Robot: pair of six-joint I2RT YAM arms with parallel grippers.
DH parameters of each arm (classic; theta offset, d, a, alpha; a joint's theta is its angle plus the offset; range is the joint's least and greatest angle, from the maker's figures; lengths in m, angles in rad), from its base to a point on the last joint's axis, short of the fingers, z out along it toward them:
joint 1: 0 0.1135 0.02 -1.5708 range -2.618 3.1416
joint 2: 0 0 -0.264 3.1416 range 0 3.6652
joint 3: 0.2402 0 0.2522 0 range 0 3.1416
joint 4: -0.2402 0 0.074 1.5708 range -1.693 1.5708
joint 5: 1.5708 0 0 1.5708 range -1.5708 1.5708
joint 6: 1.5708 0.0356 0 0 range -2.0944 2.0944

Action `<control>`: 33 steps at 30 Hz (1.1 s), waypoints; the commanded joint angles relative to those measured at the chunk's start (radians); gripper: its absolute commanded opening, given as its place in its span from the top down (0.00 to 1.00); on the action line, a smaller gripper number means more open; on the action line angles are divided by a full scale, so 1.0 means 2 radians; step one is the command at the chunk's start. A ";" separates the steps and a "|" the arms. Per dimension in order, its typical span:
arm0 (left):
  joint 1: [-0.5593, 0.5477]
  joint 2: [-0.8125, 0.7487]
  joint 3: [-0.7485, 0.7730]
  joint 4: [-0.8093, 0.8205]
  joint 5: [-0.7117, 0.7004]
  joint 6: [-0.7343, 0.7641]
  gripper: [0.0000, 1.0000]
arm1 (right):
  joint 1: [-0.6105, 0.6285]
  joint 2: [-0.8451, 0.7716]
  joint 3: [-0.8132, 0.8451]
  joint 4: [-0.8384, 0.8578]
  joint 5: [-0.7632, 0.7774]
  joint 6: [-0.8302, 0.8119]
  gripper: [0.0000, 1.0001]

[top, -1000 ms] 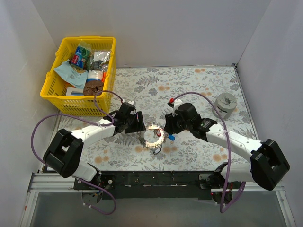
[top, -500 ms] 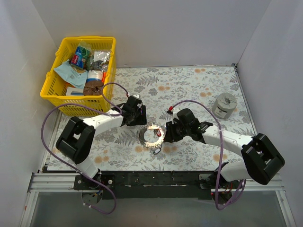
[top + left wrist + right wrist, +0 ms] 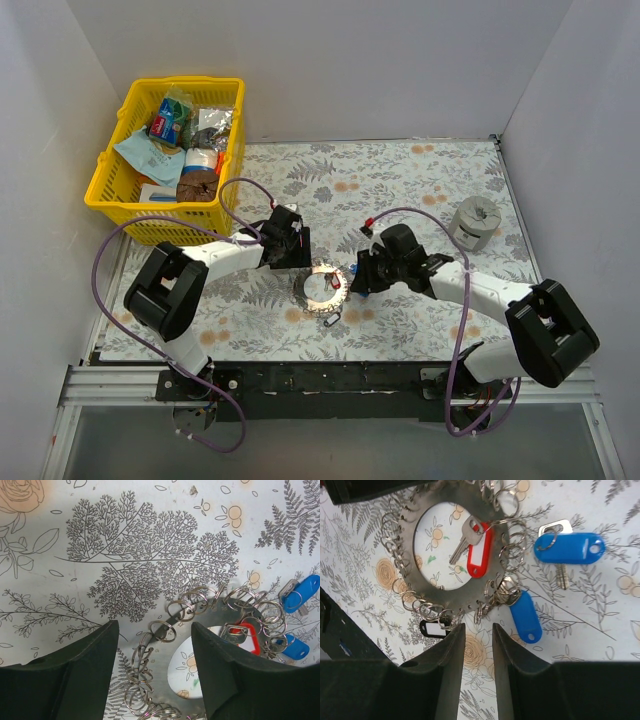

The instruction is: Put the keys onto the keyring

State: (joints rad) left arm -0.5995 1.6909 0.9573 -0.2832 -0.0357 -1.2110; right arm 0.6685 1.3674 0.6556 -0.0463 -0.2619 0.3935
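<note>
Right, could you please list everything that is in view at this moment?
keyring: one, silvery, edged with small split rings, flat on the cloth between the grippers
red-tagged key: one, inside the ring's opening
blue-tagged keys: two, one beside the ring, one at its rim
black tag: one, by the ring's rim
basket: one, yellow, far left, full of packets
cylinder: one, grey, far right
tablecloth: one, floral, over the table
left gripper: black, open, over the ring's rim, empty
right gripper: black, narrowly open, beside the ring, empty
</note>
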 commanded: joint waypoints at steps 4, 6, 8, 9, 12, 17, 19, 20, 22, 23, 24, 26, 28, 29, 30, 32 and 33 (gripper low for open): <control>-0.002 -0.022 -0.008 0.012 0.016 -0.002 0.41 | -0.035 -0.031 0.007 0.018 -0.020 -0.013 0.64; -0.003 -0.023 -0.006 0.011 0.015 0.000 0.41 | -0.038 -0.030 0.007 0.019 -0.022 -0.017 0.63; -0.002 -0.024 -0.005 0.009 0.014 0.001 0.41 | -0.039 -0.026 0.012 0.019 -0.029 -0.019 0.64; -0.002 -0.023 -0.004 0.005 0.014 0.002 0.41 | -0.040 -0.025 0.014 0.019 -0.032 -0.020 0.63; -0.002 -0.026 -0.008 0.008 0.013 0.001 0.41 | -0.039 -0.023 0.010 0.035 -0.039 -0.023 0.63; -0.003 -0.028 -0.008 0.006 0.014 0.000 0.41 | -0.039 -0.018 0.013 0.029 -0.043 -0.029 0.62; -0.002 -0.027 -0.008 0.007 0.013 0.003 0.41 | -0.039 -0.016 0.011 0.032 -0.045 -0.032 0.62; -0.002 -0.026 -0.008 0.006 0.014 0.003 0.41 | -0.038 -0.014 0.011 0.032 -0.046 -0.032 0.62; -0.003 -0.027 -0.005 0.001 0.013 0.003 0.41 | -0.039 -0.009 0.014 0.029 -0.052 -0.033 0.61; -0.003 -0.028 -0.006 0.001 0.014 0.003 0.41 | -0.038 -0.010 0.014 0.031 -0.055 -0.036 0.61; -0.002 -0.029 -0.008 0.003 0.014 0.003 0.41 | -0.038 -0.008 0.010 0.032 -0.055 -0.037 0.61; -0.002 -0.030 -0.010 0.004 0.013 0.003 0.40 | -0.038 -0.008 0.007 0.036 -0.055 -0.039 0.59; -0.002 -0.031 -0.009 0.001 0.015 0.003 0.41 | -0.038 -0.005 0.012 0.032 -0.054 -0.040 0.58; -0.002 -0.032 -0.009 0.000 0.016 0.003 0.40 | -0.038 -0.006 0.015 0.029 -0.055 -0.040 0.57; -0.003 -0.035 -0.009 0.000 0.016 0.002 0.40 | -0.037 -0.008 0.017 0.028 -0.055 -0.040 0.55; -0.003 -0.039 -0.012 0.004 0.016 0.001 0.40 | -0.037 -0.010 0.015 0.032 -0.052 -0.042 0.49; -0.002 -0.039 -0.012 0.005 0.015 0.001 0.40 | -0.037 -0.012 0.014 0.033 -0.049 -0.045 0.47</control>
State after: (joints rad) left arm -0.5999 1.6741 0.9409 -0.2771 -0.0101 -1.2118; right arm 0.5930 1.3491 0.6563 -0.0189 -0.3511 0.3305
